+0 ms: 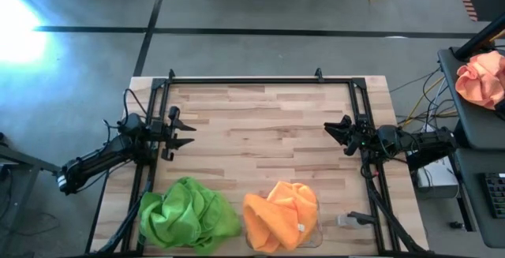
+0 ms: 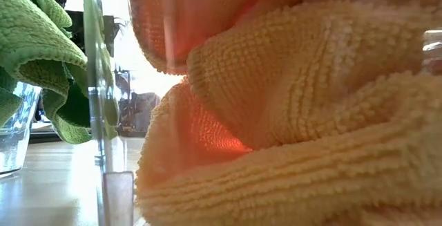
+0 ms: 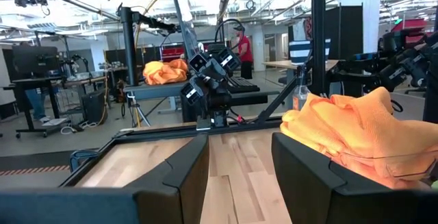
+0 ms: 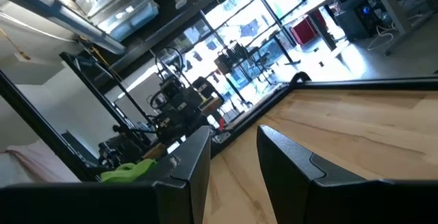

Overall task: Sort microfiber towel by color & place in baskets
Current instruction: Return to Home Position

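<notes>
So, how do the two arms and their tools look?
Both the left arm and the right arm are black, slim and jointed. The left tool and the right tool each have two matte dark fingers, broad and angular, without visible markings.

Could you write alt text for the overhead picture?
A heap of green towels and a heap of orange towels sit side by side at one edge of a wooden table. Two dark robot arms rest at opposite sides, left gripper and right gripper open and empty.
</notes>
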Controlling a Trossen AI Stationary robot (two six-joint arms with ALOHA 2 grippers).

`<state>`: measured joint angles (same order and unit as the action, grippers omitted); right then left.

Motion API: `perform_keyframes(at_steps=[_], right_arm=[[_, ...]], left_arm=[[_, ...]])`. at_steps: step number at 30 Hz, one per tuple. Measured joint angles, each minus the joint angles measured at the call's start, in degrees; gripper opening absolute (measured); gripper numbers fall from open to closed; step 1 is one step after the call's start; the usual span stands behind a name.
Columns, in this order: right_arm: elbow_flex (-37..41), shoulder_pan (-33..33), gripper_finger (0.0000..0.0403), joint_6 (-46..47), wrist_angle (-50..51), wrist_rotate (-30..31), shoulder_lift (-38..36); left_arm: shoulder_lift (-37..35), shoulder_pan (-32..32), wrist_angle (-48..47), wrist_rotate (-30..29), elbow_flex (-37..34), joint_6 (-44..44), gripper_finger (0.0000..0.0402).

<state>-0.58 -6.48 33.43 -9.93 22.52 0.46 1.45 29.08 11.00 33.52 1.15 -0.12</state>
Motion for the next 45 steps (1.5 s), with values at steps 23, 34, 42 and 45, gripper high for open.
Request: perform_keyframes(at_steps=[23,34,42,45], right_arm=[[0.0,0.0,0.0114,0.0,0.7,0.0,0.1],[0.0,0.0,0.0114,0.0,0.7,0.0,0.1],[0.0,0.0,0.0114,0.0,0.7,0.0,0.1],[0.0,0.0,0.0114,0.0,0.7,0.0,0.1]], left_arm=[[0.1,0.0,0.0,0.0,0.1,0.0,0.0145],[0.1,0.0,0.0,0.0,0.1,0.0,0.0145],[0.1,0.0,0.0,0.0,0.1,0.0,0.0145],[0.1,0.0,0.0,0.0,0.1,0.0,0.0145]])
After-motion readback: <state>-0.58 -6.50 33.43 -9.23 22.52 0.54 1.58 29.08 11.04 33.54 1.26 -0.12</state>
